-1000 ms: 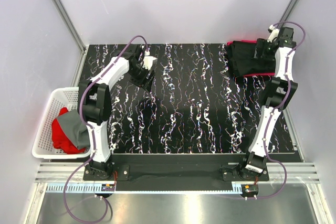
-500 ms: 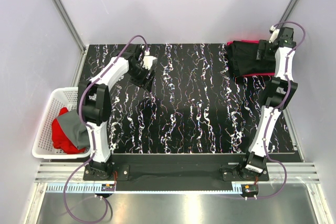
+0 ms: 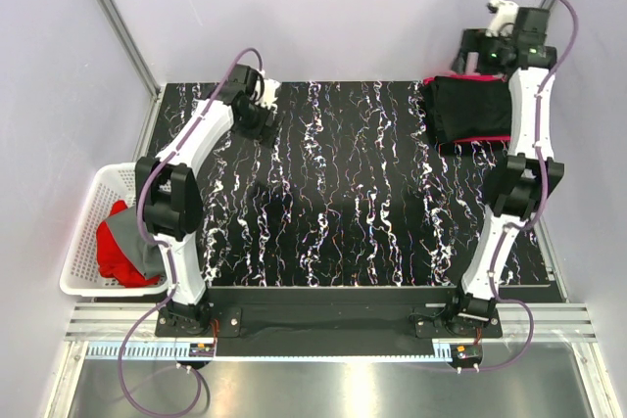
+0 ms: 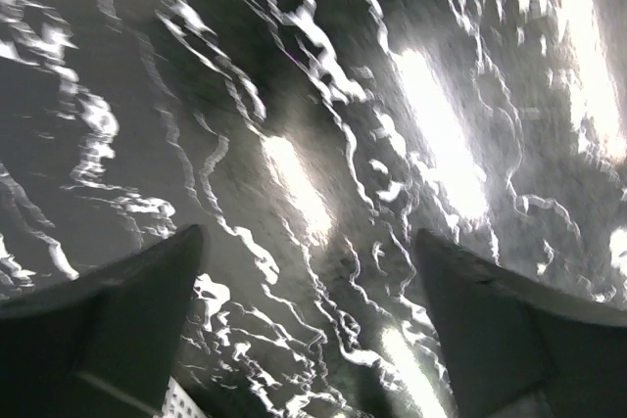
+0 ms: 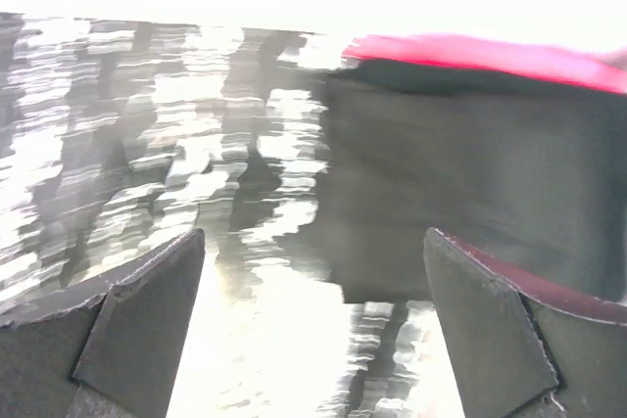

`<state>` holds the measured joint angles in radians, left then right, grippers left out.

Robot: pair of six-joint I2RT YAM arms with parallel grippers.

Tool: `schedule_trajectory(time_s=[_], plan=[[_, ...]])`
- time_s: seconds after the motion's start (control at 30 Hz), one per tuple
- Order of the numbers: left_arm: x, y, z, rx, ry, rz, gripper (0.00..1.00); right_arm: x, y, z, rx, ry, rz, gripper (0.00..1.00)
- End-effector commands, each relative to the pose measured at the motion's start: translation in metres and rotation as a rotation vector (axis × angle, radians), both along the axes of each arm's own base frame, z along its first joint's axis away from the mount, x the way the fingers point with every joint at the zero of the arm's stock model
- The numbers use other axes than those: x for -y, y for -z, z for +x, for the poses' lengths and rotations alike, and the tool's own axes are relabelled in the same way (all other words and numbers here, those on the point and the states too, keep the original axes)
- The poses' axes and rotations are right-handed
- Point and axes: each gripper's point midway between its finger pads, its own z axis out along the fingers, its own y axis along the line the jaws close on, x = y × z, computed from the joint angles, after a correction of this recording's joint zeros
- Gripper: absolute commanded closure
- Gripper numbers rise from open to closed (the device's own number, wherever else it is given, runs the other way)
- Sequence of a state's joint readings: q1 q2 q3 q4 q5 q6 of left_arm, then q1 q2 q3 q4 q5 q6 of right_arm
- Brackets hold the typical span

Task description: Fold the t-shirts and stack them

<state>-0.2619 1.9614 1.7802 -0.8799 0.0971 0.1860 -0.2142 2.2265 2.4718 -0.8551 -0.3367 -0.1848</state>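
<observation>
A folded black t-shirt point(image 3: 470, 110) lies at the table's far right corner on top of a red t-shirt point(image 3: 482, 139) whose edge peeks out. My right gripper point(image 3: 480, 46) hangs open above and behind this stack, holding nothing. In the right wrist view the black t-shirt point(image 5: 470, 173) and the red strip point(image 5: 490, 49) lie ahead of my open right gripper point(image 5: 313, 234). My left gripper point(image 3: 259, 113) is open over the bare far-left part of the table. In the left wrist view, marbled surface and a corner of the white basket show under the left gripper point(image 4: 309, 234).
A white slatted basket point(image 3: 80, 242) stands off the table's left edge, holding a red shirt point(image 3: 111, 252) and a grey one point(image 3: 144, 242). The black marbled table point(image 3: 353, 203) is framed by pale walls and metal posts at the back.
My right gripper has risen up and back off the stack at the far right. My left gripper has pulled toward the far-left corner. Both stay open.
</observation>
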Motion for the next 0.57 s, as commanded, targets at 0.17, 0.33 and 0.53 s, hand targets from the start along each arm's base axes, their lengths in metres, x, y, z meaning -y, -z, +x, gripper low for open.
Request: schedule_trajectory(time_s=[0.17, 0.33, 0.53], plan=[[0.007, -0.055, 0.018, 0.148, -0.085, -0.088, 0.01, -0.179, 0.042, -0.081, -0.117, -0.491, 0.113, 0.00], [0.012, -0.049, -0.012, 0.057, -0.090, -0.145, 0.01, -0.218, 0.094, -0.107, -0.281, -0.381, 0.121, 0.00], [-0.024, -0.088, -0.035, 0.136, -0.049, 0.021, 0.01, -0.231, 0.109, -0.115, -0.268, -0.442, 0.112, 0.00]])
